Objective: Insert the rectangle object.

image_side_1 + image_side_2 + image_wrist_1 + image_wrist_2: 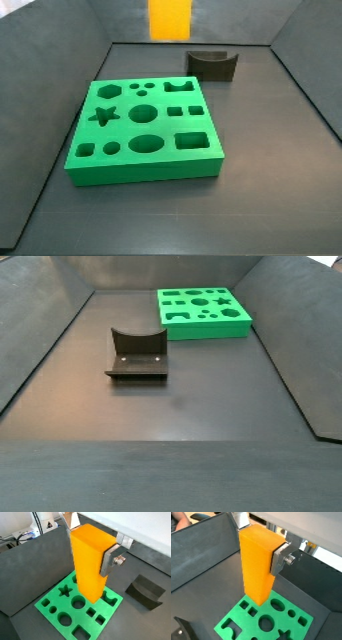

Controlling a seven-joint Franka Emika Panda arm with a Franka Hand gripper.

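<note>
My gripper (90, 552) is shut on the rectangle object (90, 567), a tall smooth orange-yellow block held upright by its upper end. One silver finger (110, 561) presses its side. Both wrist views show the block (256, 567) hanging over the green foam board (70, 612) with shaped holes (271, 623). In a side view only the block's lower part (170, 18) shows, high above the floor behind the board (140, 130). The block is clear of the board. The gripper and the block are out of the side view that shows the board far back (203, 311).
A small dark grey U-shaped holder (211, 64) stands on the floor apart from the board, and shows in the wrist views (147, 591) and nearer the camera in a side view (136, 354). Dark sloped walls (40, 336) enclose the floor.
</note>
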